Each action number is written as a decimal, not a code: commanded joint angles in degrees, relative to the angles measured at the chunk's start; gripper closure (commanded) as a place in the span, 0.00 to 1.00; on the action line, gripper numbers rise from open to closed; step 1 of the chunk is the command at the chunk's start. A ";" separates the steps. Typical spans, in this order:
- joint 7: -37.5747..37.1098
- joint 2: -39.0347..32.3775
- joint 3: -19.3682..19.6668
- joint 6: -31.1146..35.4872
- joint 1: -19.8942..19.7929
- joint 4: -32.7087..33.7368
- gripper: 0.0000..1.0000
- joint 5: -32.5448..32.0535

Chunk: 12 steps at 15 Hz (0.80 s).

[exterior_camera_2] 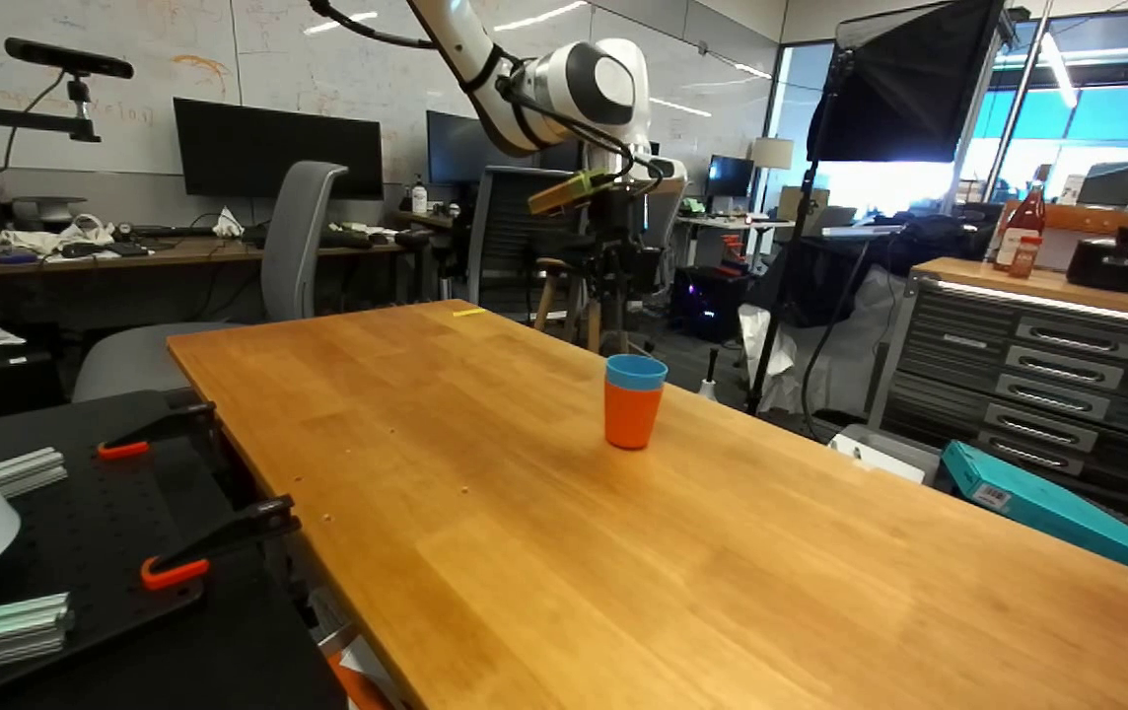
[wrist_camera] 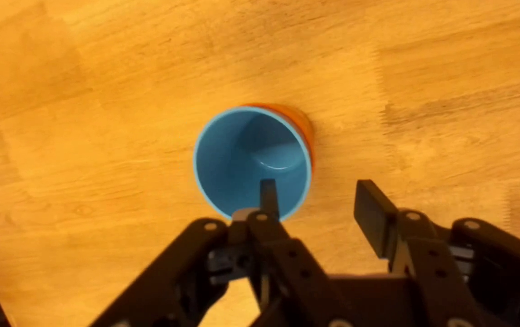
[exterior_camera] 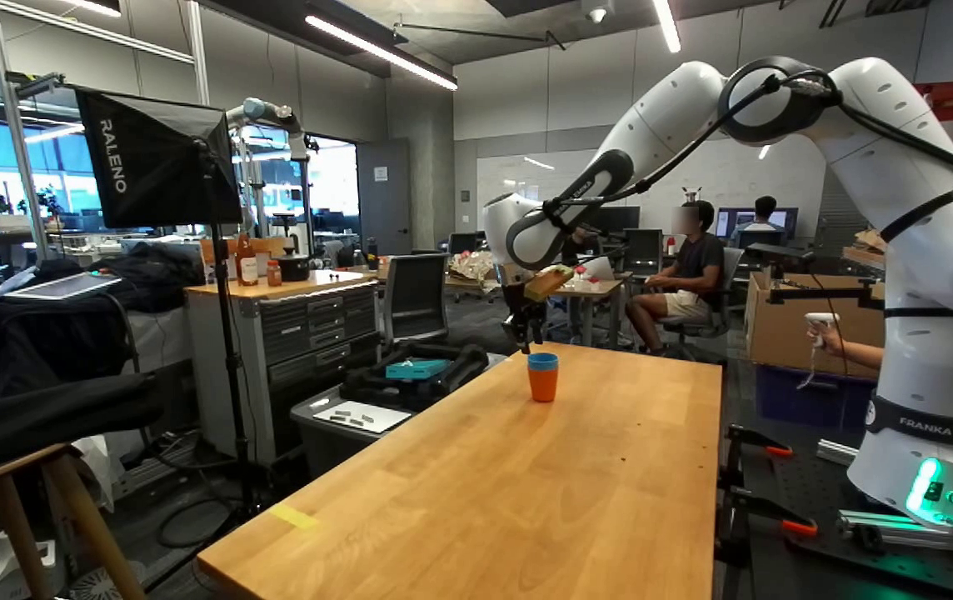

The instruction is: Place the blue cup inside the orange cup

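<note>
The blue cup (exterior_camera: 542, 361) sits nested inside the orange cup (exterior_camera: 542, 387), with only its upper band showing above the orange rim. Both stand upright on the wooden table (exterior_camera: 526, 500). In an exterior view the same blue cup (exterior_camera_2: 636, 372) and orange cup (exterior_camera_2: 632, 419) show the same nesting. In the wrist view I look into the blue cup (wrist_camera: 232, 154), with a sliver of the orange cup (wrist_camera: 304, 122) beside its rim. My gripper (wrist_camera: 317, 195) is open and empty. It also shows in both exterior views (exterior_camera: 526, 333) (exterior_camera_2: 618, 316), raised above the table near the cups.
Orange-tipped clamps (exterior_camera_2: 175, 572) hold the table edge on the robot's side. A drawer cabinet (exterior_camera: 310, 333) and a softbox lamp (exterior_camera: 160, 158) stand beyond the table's far side. A teal box (exterior_camera_2: 1047, 513) lies off the table. A strip of yellow tape (exterior_camera: 295, 516) marks one table corner.
</note>
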<state>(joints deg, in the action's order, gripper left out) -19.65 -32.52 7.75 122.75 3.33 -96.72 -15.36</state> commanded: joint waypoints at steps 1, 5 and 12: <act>-0.28 2.39 -0.81 -0.07 0.04 -0.15 0.19 1.86; 10.26 6.12 -6.27 -4.99 -1.27 1.19 0.00 8.64; 23.90 10.82 -12.36 -18.06 -0.65 6.36 0.00 17.33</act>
<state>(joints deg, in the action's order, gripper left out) -0.94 -23.32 -2.98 110.18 3.27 -93.10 -0.91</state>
